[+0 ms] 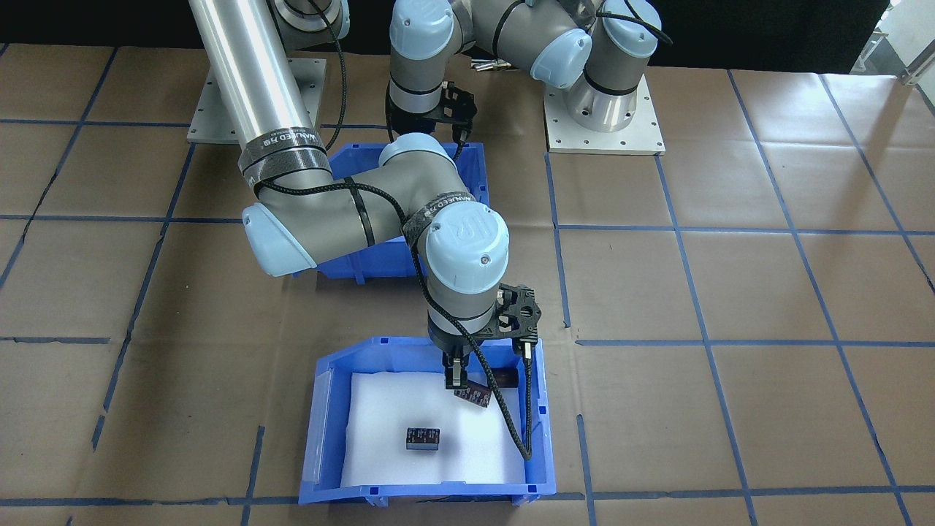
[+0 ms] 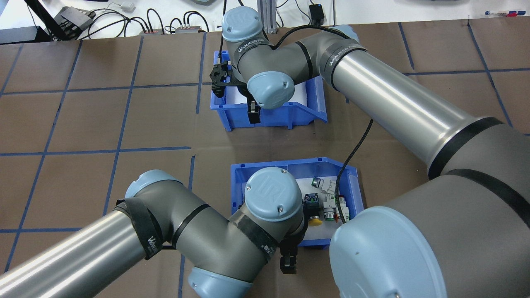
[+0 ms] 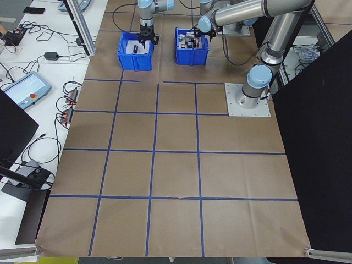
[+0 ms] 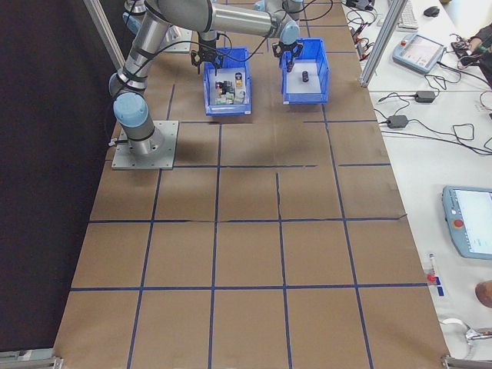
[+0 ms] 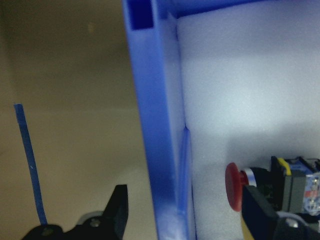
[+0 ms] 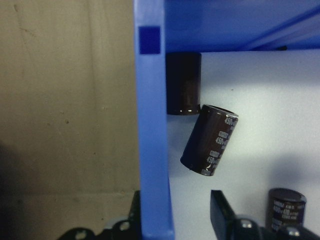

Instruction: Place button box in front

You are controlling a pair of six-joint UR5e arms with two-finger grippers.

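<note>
1. Brown paper marked into squares by blue tape covers the table (image 2: 83,124), and two blue bins sit on it, one beyond the other.
2. The left gripper (image 5: 182,200) is spread wide across a side wall of the button box (image 2: 290,163). One of its fingers (image 5: 119,205) is outside over the paper and the other is inside over the white foam (image 5: 240,75). Neither presses on the wall.
3. A red push-button (image 5: 233,186) lies on its side just beside the inner finger, joined to a dark switch body.
4. The button box is the bin nearer the robot's base. More switches with yellow and green caps are grouped towards its right half in the overhead view.
5. The right gripper (image 6: 172,200) likewise straddles a wall of the second blue bin (image 2: 290,118), unclenched. A strip of foam shows between its inner finger (image 6: 220,207) and the wall.
6. Dark cylinders (image 6: 210,140) lie on that bin's foam, one tilted against another by the wall.
7. The second bin stands farther from the base, well apart from the button box.
</note>
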